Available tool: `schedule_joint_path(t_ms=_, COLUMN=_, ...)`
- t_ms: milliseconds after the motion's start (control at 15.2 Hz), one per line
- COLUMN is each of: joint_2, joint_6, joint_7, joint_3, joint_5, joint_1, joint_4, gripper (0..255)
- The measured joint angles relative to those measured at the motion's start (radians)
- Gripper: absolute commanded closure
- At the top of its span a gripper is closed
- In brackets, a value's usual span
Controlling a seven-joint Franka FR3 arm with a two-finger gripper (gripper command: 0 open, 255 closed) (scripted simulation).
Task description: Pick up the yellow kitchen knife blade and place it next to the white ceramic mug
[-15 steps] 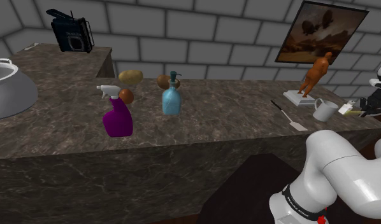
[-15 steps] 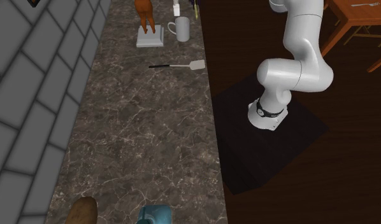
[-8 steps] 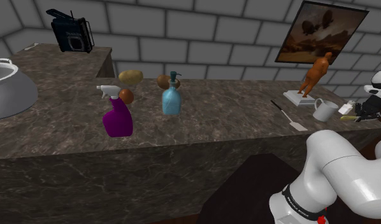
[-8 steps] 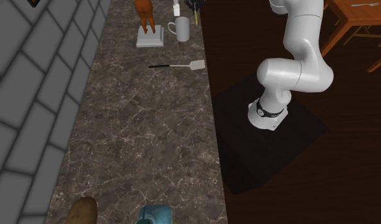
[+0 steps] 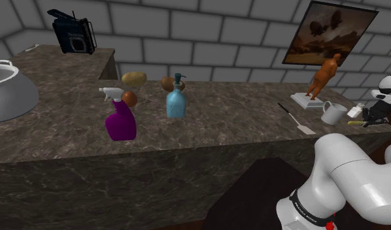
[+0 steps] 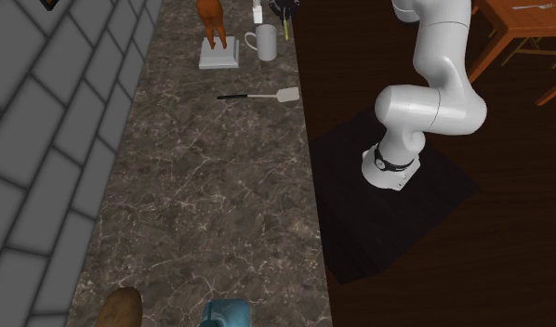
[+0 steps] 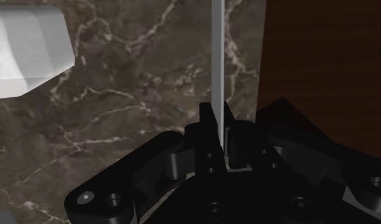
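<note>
Wrist view, hand (image 7: 216,121) pinching thin grey knife (image 7: 216,51), above marble counter (image 7: 119,108).

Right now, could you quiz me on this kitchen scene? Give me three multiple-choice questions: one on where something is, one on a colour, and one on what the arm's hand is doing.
1. Where is the white mug?
A) on the floor
B) on the counter, beside the orange figurine
C) hanging on the wall

2. What colour is the spray bottle?
A) green
B) black
C) purple

3. What is the end effector doing?
A) standing wide open
B) clasping a thin knife
C) shut on nothing

Answers:
1 B: the mug stands on the counter right by the figurine's base.
2 C: its body is purple under a pale trigger head.
3 B: the wrist view has the blade pinched between the two black fingers.
</note>
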Motion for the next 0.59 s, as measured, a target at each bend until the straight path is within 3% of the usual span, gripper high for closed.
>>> schedule_joint_path(t_ms=66, joint_2=0.0, joint_6=0.0, joint_7=0.0, joint_3=0.0, joint_5=0.0, joint_1=0.0, joint_4=0.0, gripper=255)
schedule_joint_path(t_ms=132, joint_2=0.0, joint_6=0.0, joint_7=0.0, joint_3=0.0, joint_5=0.0, joint_1=0.0, joint_4=0.0, gripper=0)
schedule_joint_path(t_ms=594, joint_2=0.007, joint_6=-0.012, joint_7=-0.004, joint_3=0.005, joint_5=0.006, joint_1=0.001, joint_4=0.009, gripper=0)
